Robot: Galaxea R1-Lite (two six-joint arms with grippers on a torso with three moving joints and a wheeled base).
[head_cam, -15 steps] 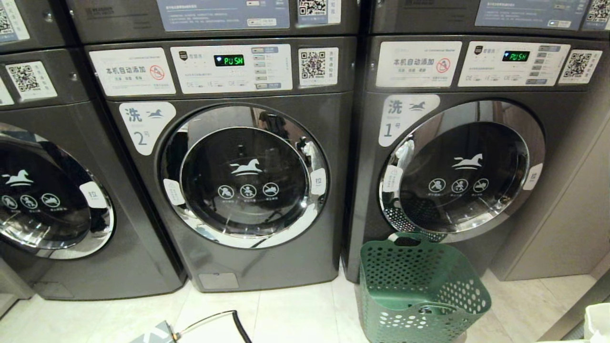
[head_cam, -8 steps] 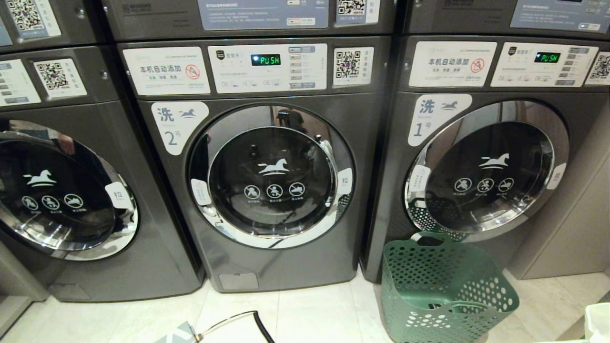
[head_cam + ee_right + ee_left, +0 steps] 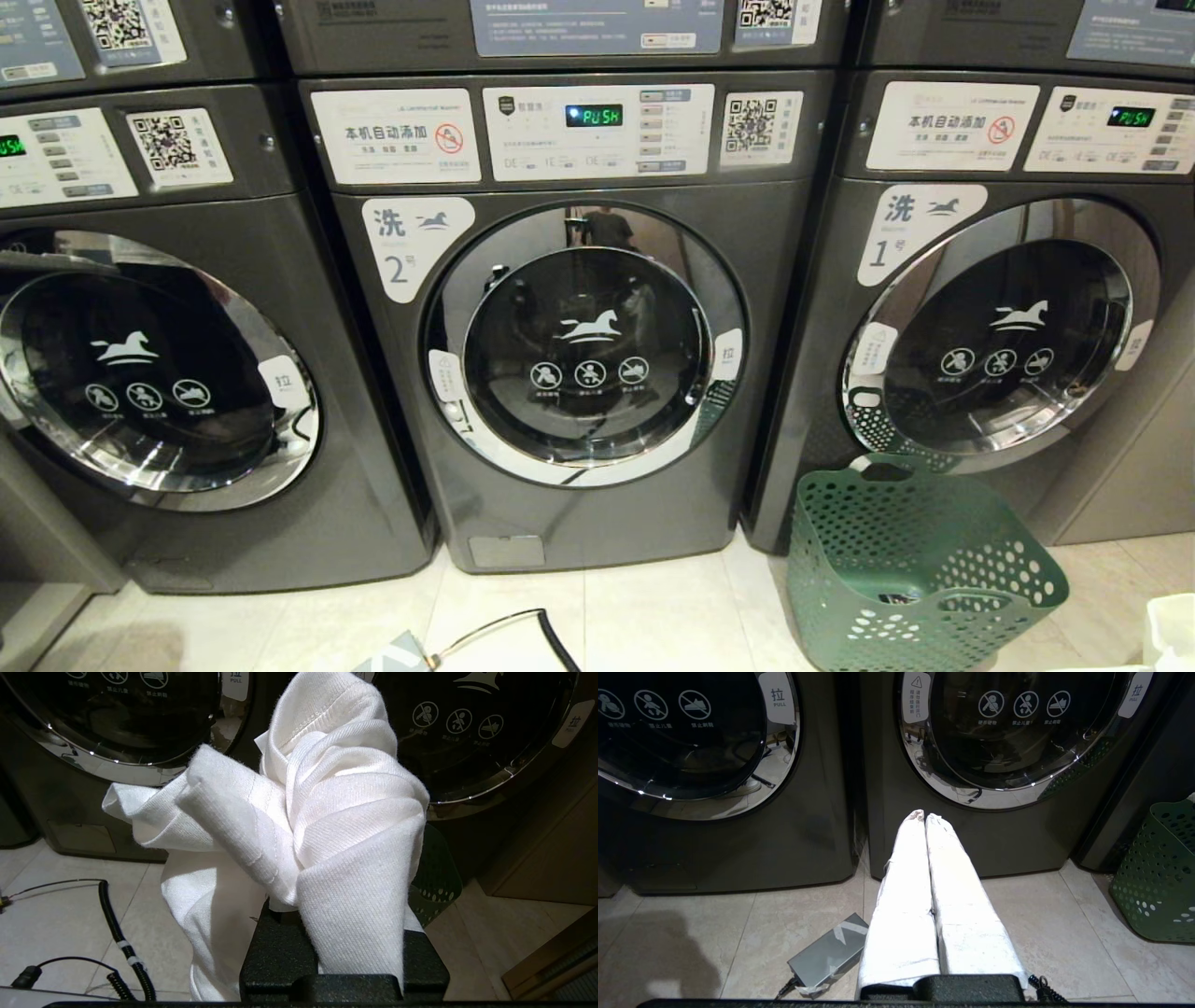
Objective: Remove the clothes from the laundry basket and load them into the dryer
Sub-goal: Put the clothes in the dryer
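Nearest in the right wrist view, the right gripper is clamped on a bunched white garment, which drapes over and hides its fingers; the cloth hangs above the tiled floor in front of the machines. In the left wrist view the left gripper holds nothing, its two white-wrapped fingers pressed together along their length and pointing toward the base of a machine. On the pale tiled floor near the robot lie a grey power adapter and a black coiled cable. Farther out, the dark green laundry basket stands on the floor just in front of the rightmost machine, tilted a little, with its cut-out handle toward the door; only a small dark shape shows at its bottom and I cannot tell what it is. Behind it is a row of dark grey front-loading machines with round chrome-rimmed doors, all shut: machine number 1 on the right, machine number 2 in the middle with its display reading PUSH, and a third machine on the left. A second tier of machines sits above them.
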